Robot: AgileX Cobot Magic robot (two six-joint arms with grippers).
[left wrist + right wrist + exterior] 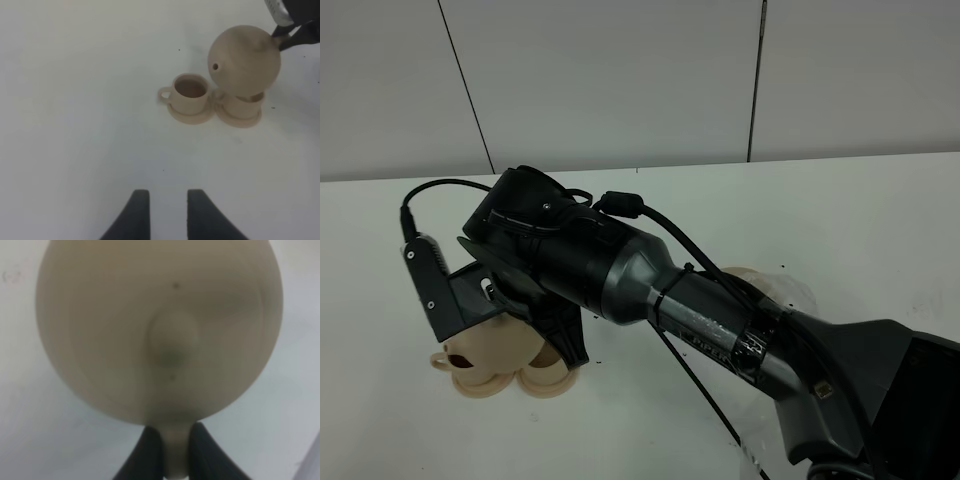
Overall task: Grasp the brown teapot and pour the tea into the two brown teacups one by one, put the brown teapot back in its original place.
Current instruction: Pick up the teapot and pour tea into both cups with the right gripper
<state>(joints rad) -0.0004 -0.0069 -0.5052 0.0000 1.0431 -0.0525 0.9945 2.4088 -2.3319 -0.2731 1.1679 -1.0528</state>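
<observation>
Round tan matte teapot (245, 62), pinched in the right gripper (175, 452), is tilted over 1 of 2 tan teacups (189, 93), near left; spout (215, 66) seen only from left wrist. Left gripper (162, 210) is spread.

White table (880, 220), pale grey panelled wall (610, 80), dark vertical seams (467, 90)

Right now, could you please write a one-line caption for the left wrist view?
The right hand holds the brown teapot tilted over one teacup, the second teacup standing beside it on its saucer.
</observation>
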